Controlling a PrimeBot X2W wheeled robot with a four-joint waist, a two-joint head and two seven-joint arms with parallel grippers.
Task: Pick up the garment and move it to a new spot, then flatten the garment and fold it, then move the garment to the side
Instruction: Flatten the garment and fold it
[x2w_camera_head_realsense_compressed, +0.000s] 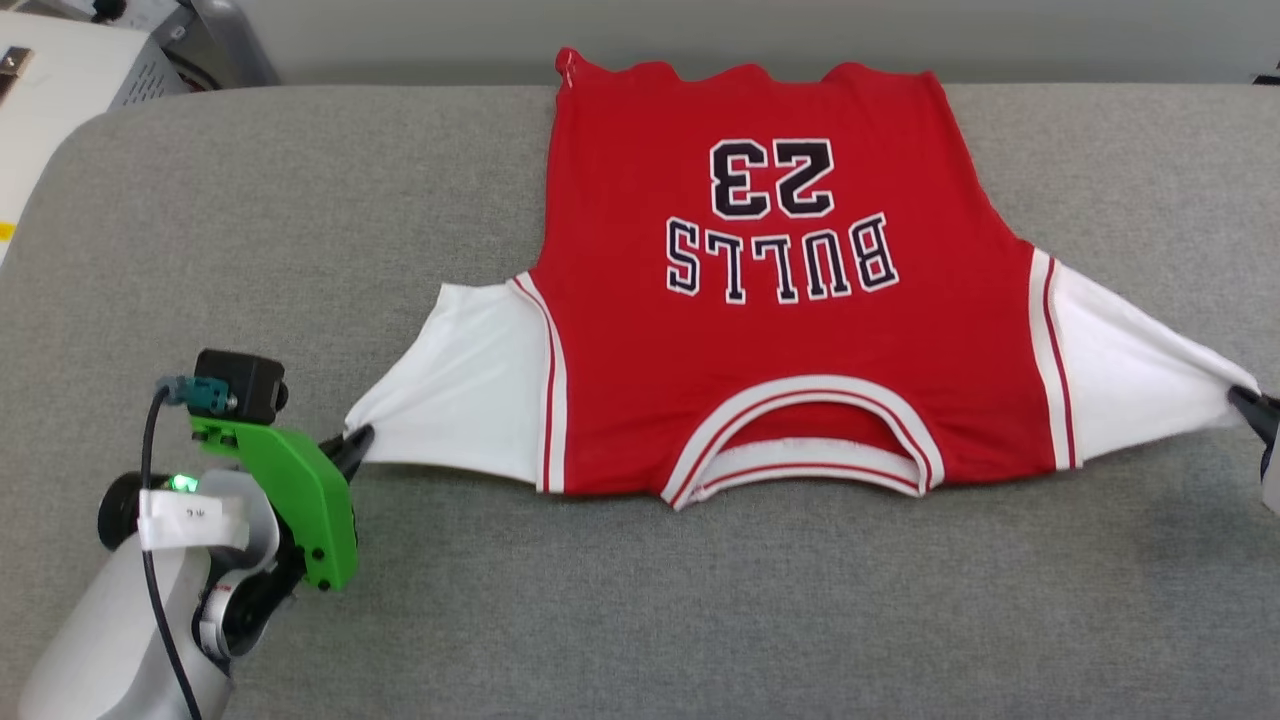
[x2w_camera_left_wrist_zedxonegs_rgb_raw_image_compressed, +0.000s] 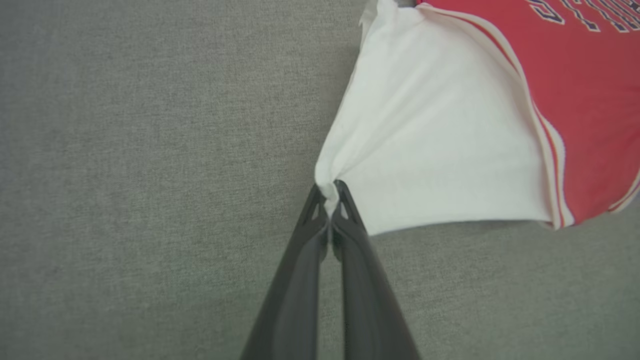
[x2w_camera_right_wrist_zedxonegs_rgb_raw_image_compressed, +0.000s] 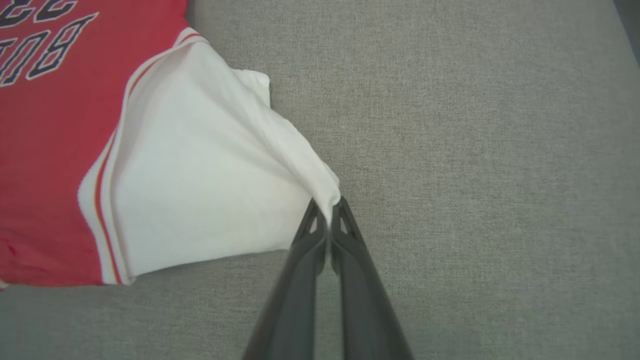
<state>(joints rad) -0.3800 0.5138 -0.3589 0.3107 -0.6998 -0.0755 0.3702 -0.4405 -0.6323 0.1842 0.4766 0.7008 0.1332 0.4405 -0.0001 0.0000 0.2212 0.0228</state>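
Red shirt (x2w_camera_head_realsense_compressed: 790, 340) spread across the bench (x2w_camera_head_realsense_compressed: 300, 200), left end effector (x2w_camera_head_realsense_compressed: 355, 440) at eight o'clock and right end effector (x2w_camera_head_realsense_compressed: 1245, 398) at three o'clock clamped on its sleeves (x2w_camera_head_realsense_compressed: 470, 400); thin pinches may slip if overstretched.

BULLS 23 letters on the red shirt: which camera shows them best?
The head view: the whole BULLS 23 print shows there, upside down, in the middle of the red jersey. The left wrist view catches just a few letter edges at its top right, the right wrist view a cut-off part at its top left.
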